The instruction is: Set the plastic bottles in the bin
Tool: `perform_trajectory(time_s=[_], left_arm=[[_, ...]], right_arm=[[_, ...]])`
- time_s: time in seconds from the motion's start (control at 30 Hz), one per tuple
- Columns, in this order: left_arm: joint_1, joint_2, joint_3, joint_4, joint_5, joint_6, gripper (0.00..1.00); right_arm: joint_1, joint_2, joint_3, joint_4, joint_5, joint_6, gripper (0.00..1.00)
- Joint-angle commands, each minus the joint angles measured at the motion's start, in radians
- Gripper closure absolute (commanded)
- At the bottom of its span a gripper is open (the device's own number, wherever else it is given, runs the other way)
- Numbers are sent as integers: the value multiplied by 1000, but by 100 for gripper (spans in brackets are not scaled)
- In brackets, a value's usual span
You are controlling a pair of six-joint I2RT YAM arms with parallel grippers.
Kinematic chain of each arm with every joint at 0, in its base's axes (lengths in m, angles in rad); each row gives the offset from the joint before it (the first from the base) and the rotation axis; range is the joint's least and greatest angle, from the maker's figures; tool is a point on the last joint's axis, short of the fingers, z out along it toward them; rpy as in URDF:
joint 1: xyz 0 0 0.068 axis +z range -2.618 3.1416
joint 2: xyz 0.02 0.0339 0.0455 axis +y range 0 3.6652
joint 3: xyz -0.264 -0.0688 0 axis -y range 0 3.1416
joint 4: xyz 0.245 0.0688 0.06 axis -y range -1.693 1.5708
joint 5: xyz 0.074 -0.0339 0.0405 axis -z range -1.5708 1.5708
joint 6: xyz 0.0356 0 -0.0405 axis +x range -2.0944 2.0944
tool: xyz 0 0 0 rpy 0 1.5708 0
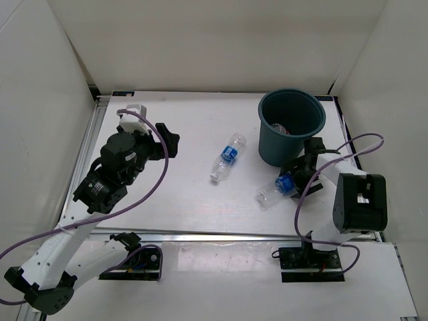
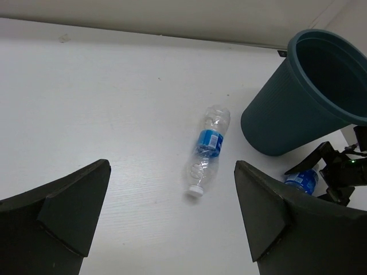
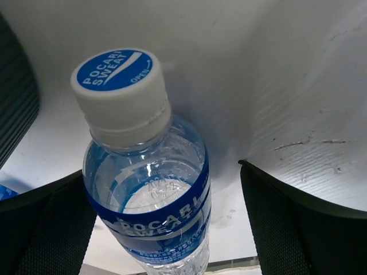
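Observation:
The dark teal bin (image 1: 291, 127) stands at the back right; it also shows in the left wrist view (image 2: 304, 97). One blue-labelled bottle (image 1: 227, 157) lies mid-table, seen ahead of my left gripper (image 2: 207, 150). A second blue-labelled bottle (image 1: 275, 189) lies in front of the bin, cap towards it. My right gripper (image 1: 297, 175) is open with this bottle (image 3: 149, 189) between its fingers; a gap shows on the right side. My left gripper (image 1: 172, 144) is open and empty above the table's left part (image 2: 172, 166). The dark-labelled and red-labelled bottles are not visible.
A pale shape (image 1: 281, 128) lies inside the bin, too small to identify. White walls enclose the table at the back and both sides. The right arm's cable (image 1: 354, 144) loops beside the bin. The right gripper (image 2: 338, 172) shows in the left wrist view.

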Motion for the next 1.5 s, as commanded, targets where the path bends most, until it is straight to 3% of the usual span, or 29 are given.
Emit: perform_trajectory(time_s=[0.0, 0.2, 0.3, 0.43, 0.5, 0.67, 0.8, 0.87, 1.07, 1.17, 1.2, 1.3, 1.4, 1.47], left_arm=[[3, -4, 17, -50, -40, -4, 0], [3, -26, 17, -70, -50, -36, 0], [3, -37, -5, -79, -60, -36, 0], [3, -46, -17, -79, -69, -45, 0], [3, -55, -26, -79, -69, -45, 0], [3, -55, -36, -79, -69, -36, 0], [3, -44, -45, -79, -69, -36, 0], [3, -26, -45, -79, -69, -36, 0], [3, 23, -19, -79, -41, -16, 0], [3, 63, 1, -79, -18, -5, 0], [3, 74, 1, -79, -18, -5, 0], [15, 144, 55, -79, 43, 4, 0], [78, 254, 142, -79, 109, 15, 0], [118, 342, 203, -44, 188, 15, 0]], right_arm=[[-4, 1, 0, -7, 5, -10, 1], [-14, -109, -83, -32, 3, -30, 23], [-14, -235, -83, -90, -15, -54, 30], [-14, -480, -53, -225, -26, -77, 50], [-14, -549, 29, -310, -14, -77, 50], [-24, -628, 370, -403, 11, -105, 65], [-24, -501, 750, -367, 98, -131, 65], [-24, -411, 851, -313, 185, -172, 65], [-24, -130, 1087, -133, 366, -321, 63], [-1, -16, 1116, -76, 422, -404, 58], [-1, 4, 1116, -60, 422, -418, 54], [8, 64, 1116, -36, 410, -418, 14], [46, 98, 1126, -36, 413, -430, 0], [55, 98, 1115, -36, 413, -444, 0]])
